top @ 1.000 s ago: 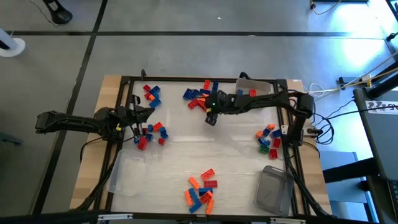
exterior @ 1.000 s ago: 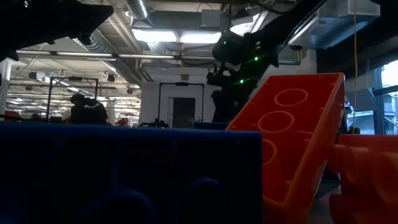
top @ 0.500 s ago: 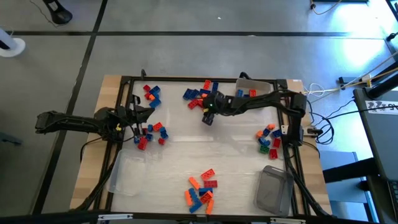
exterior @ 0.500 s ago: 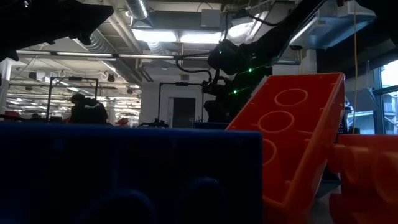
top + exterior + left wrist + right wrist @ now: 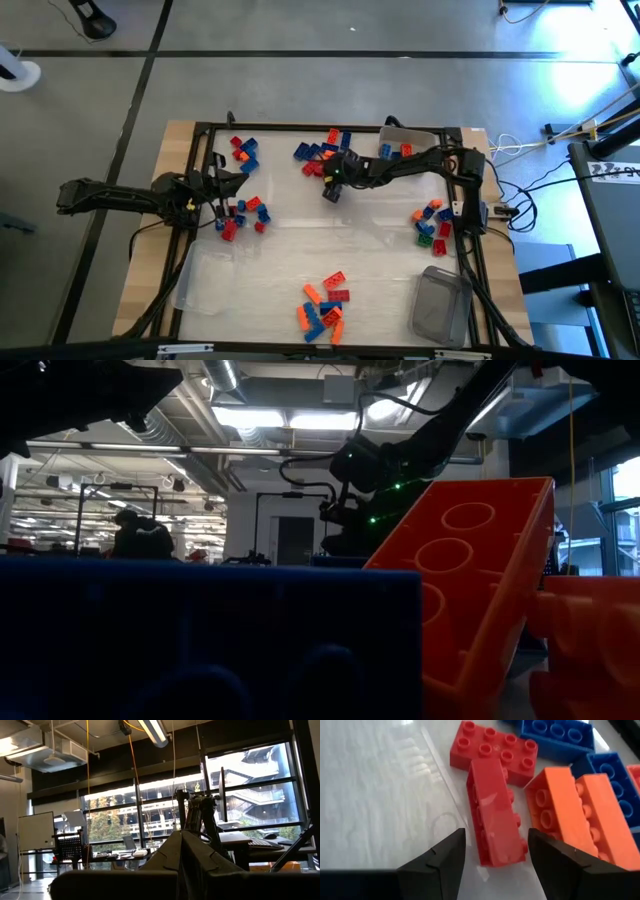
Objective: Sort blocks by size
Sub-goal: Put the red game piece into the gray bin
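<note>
The right end effector [image 5: 331,190] is being held low over the far middle of the desk [image 5: 300,240], at the near edge of a cluster of blocks [image 5: 318,153]. Its fingers [image 5: 437,862] are being kept apart, and nothing is being gripped between them. In the right wrist view, a long red brick [image 5: 494,820] lying on its side is being framed directly ahead of the open jaws, its near end sitting just in the gap between the fingertips; whether it is being touched cannot be told. Just beyond it, a flat red brick [image 5: 495,747] is lying studs-up against its far end. Beside the long red brick, on the side of the right finger, two orange bricks [image 5: 570,815] are lying together, and blue bricks [image 5: 555,732] are lying past those.

Other groups of blocks are being left well away from this end effector: one by the far left corner [image 5: 242,150], one near the left arm [image 5: 243,213], one toward the right edge [image 5: 432,222], and one at the near middle [image 5: 324,303]. Clear tubs are sitting at the far right [image 5: 410,142], near right [image 5: 443,305] and near left [image 5: 208,285].

The left end effector [image 5: 222,187] is being held closed and empty at the left side of the desk, pointed level into the room.

In the low view, a blue brick [image 5: 200,640] and an orange brick [image 5: 470,570] are filling the foreground.
</note>
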Motion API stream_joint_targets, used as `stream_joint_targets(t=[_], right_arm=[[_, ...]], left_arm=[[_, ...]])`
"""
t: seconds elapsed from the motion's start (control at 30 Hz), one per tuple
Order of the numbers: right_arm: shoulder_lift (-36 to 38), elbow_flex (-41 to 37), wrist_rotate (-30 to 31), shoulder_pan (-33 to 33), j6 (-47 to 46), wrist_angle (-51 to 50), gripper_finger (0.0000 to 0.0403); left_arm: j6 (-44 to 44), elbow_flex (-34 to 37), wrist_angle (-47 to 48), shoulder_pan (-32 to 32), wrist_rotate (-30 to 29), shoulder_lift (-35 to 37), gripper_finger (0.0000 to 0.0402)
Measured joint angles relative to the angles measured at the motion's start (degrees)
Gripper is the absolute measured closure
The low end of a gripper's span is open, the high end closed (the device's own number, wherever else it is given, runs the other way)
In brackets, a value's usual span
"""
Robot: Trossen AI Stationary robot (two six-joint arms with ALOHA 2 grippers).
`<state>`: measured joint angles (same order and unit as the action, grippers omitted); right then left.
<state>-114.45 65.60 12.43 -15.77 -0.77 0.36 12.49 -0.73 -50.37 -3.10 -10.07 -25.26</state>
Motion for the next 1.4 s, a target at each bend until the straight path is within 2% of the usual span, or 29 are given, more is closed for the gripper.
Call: stream_joint_targets(t=[0.2, 0.33, 0.47, 0.57, 0.73, 1.2, 1.3, 1.4], right_arm=[[0.00, 0.00, -0.31, 0.00, 2.58, 0.43, 0.0189], [0.00, 0.00, -5.64, 0.00, 2.87, 0.42, 0.0189], [0.00, 0.00, -8.18, 0.44, 2.99, 0.39, 0.0189], [0.00, 0.00, -8.25, 0.48, 3.51, 0.44, 0.0189], [0.00, 0.00, -2.63, 0.37, 1.97, 2.34, 0.0189], [-2.56, -0.02, -4.56, 0.37, 1.04, 6.33, 0.0189], [-2.87, 0.02, -4.60, 0.37, 1.04, 6.63, 0.0200], [-2.91, 0.02, -4.60, 0.39, 1.05, 6.69, 0.0230]], left_arm=[[0.01, 0.00, 0.02, 0.00, 0.01, 0.00, 0.0402], [0.07, 0.00, 0.02, 0.00, 0.00, 0.00, 0.0402], [0.09, 0.00, 0.02, 0.00, 0.00, 0.00, 0.0402], [0.11, 0.00, 0.00, 0.00, 0.00, 0.00, 0.0402], [0.06, 0.00, 0.02, 0.00, 0.00, 0.00, 0.0402], [0.09, 0.00, 0.02, -0.01, 0.02, -0.01, 0.0402], [0.24, 0.00, 0.02, -0.02, 0.02, 0.00, 0.0402], [0.40, 0.00, 0.02, -0.02, 0.02, -0.02, 0.0402]])
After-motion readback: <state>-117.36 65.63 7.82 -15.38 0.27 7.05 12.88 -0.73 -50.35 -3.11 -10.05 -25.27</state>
